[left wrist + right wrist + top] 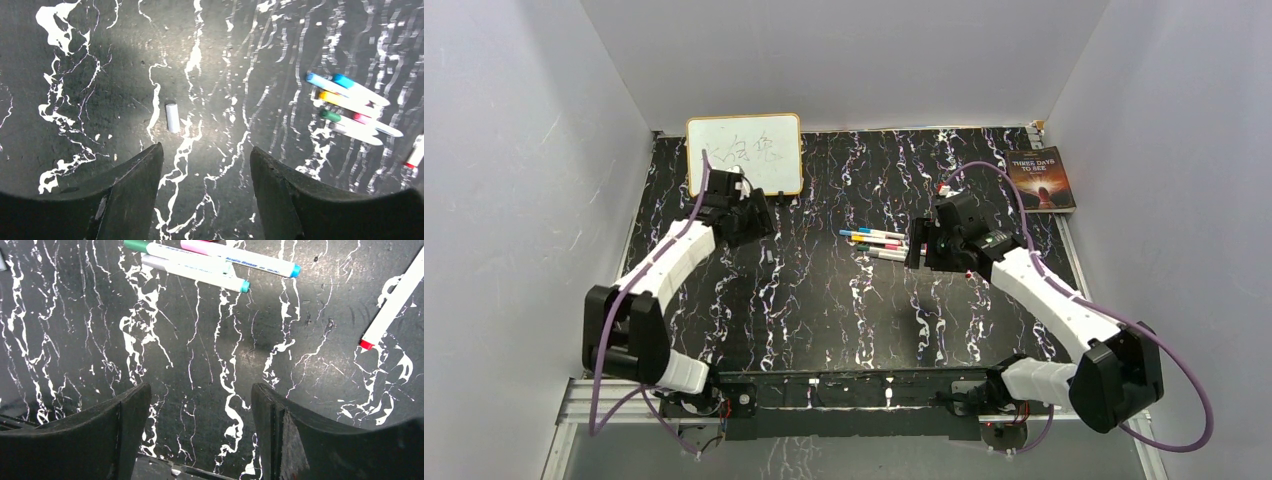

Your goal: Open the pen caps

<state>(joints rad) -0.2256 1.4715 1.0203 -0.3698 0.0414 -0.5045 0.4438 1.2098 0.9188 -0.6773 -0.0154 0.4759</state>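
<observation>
Left wrist: left hand (206, 149) open, empty; short pale plastic cap (172, 117) lies well left of the white-barrelled pens (361, 93); right hand (201, 386) open, empty.

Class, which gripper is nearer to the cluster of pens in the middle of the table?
Right. The right gripper hovers just right of the pens; the left gripper is farther off on their left, near the whiteboard.

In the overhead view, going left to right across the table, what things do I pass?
The whiteboard → cluster of pens → right gripper → book.
</observation>
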